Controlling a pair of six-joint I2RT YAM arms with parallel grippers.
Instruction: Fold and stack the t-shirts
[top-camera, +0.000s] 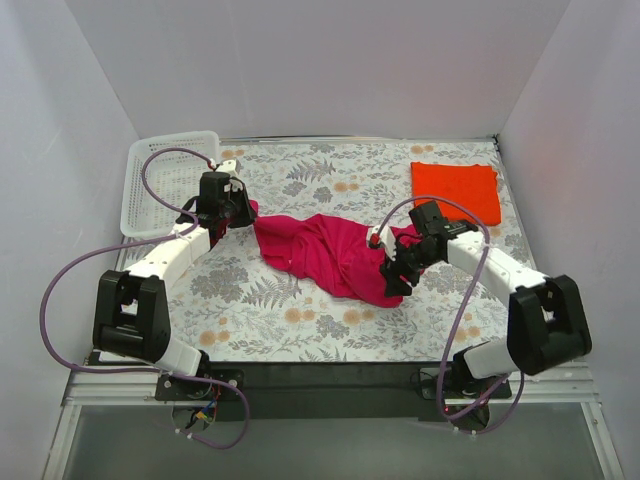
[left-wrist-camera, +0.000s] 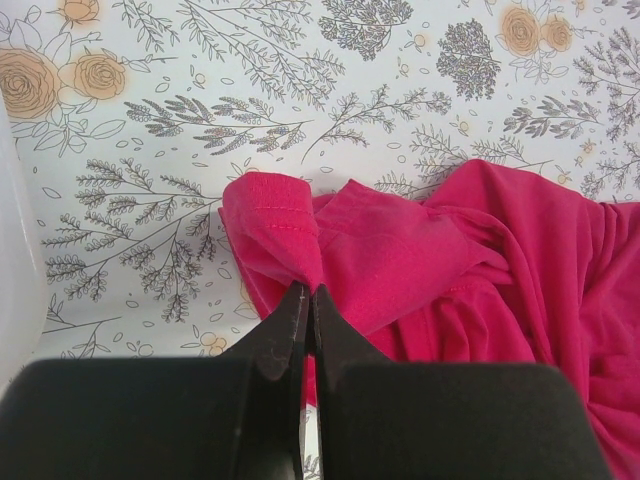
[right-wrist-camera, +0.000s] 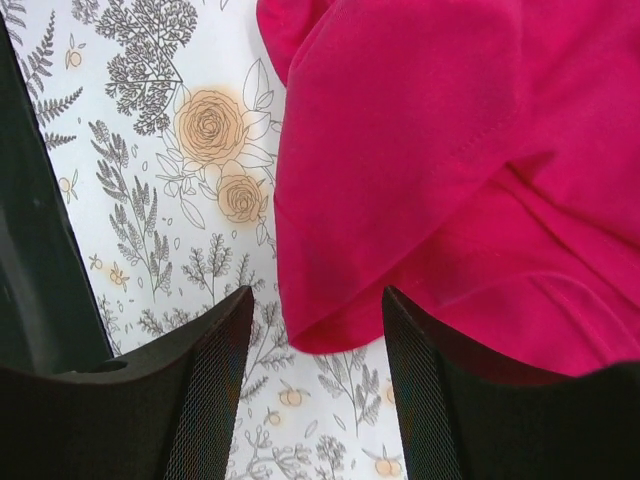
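Left gripper (left-wrist-camera: 308, 300) pinches an edge of the magenta t-shirt (left-wrist-camera: 480, 250), right gripper (right-wrist-camera: 318, 298) open, holding nothing; if I pull now, it'll drag bunched.

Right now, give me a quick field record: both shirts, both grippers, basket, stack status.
magenta shirt: unfolded, bunched at mid-table
orange shirt: folded flat, far right, apart from the magenta one
left gripper: shut on magenta shirt, pinching a stitched edge at its left end
right gripper: open, shirt's right edge between the fingers, not clamped
basket: white, far left corner, beside the left gripper
stack: not yet made
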